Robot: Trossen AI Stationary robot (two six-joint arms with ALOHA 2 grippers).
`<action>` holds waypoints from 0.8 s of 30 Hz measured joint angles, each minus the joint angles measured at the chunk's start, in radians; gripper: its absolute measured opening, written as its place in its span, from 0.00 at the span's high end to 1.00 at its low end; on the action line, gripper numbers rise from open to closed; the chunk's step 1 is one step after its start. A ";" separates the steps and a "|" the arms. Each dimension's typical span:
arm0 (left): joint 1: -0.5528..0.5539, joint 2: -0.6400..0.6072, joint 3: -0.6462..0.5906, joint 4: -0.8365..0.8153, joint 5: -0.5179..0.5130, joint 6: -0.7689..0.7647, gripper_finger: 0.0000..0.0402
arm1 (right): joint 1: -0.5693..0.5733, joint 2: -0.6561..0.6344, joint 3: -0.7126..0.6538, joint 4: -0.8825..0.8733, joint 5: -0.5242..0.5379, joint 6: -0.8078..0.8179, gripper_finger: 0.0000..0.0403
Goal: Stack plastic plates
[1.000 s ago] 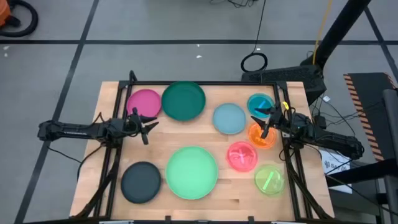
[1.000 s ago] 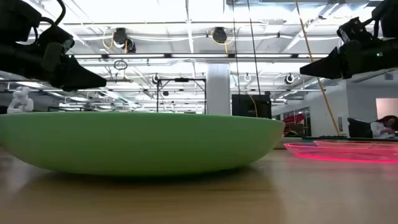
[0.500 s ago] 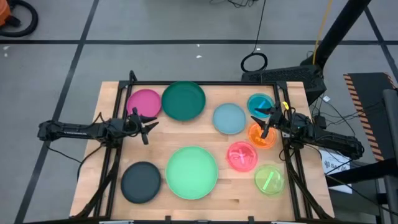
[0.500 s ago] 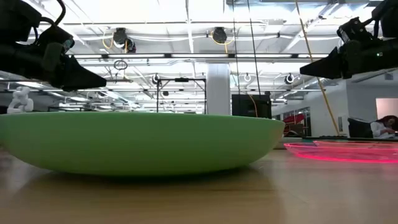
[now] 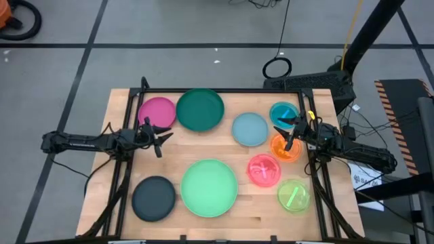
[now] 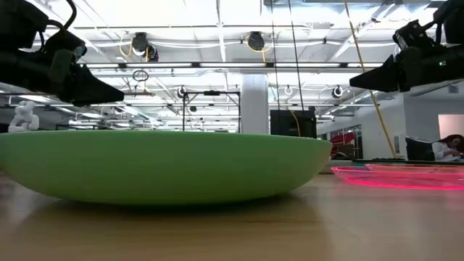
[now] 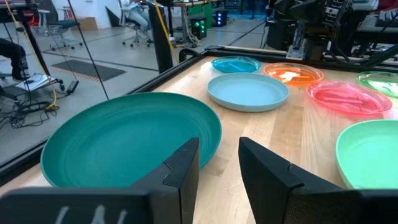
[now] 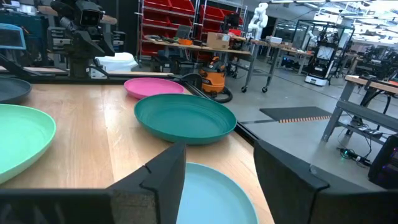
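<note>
So nothing is stacked yet: all nine plastic plates lie singly across the worktop (image 5: 122, 163), from the magenta plate (image 5: 157, 111) at the far left corner to the lime plate (image 5: 293, 196) at the near right. The left tool (image 5: 161, 137) hovers spread and empty by the left edge, the right tool (image 5: 287, 131) likewise near the orange plate (image 5: 287, 150), probably ready to choose.

No text, label, brand, number or sign is legible anywhere.
</note>
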 joint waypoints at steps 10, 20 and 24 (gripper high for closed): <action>0.000 0.000 0.000 0.000 0.000 0.000 0.70 | 0.000 0.000 0.000 0.000 0.000 0.000 0.55; 0.000 0.000 0.000 0.013 0.000 0.009 0.70 | 0.000 0.000 0.000 0.037 0.001 -0.062 0.55; -0.002 0.000 0.000 0.168 0.019 -0.304 0.70 | 0.000 0.000 -0.003 0.118 -0.001 -0.091 0.55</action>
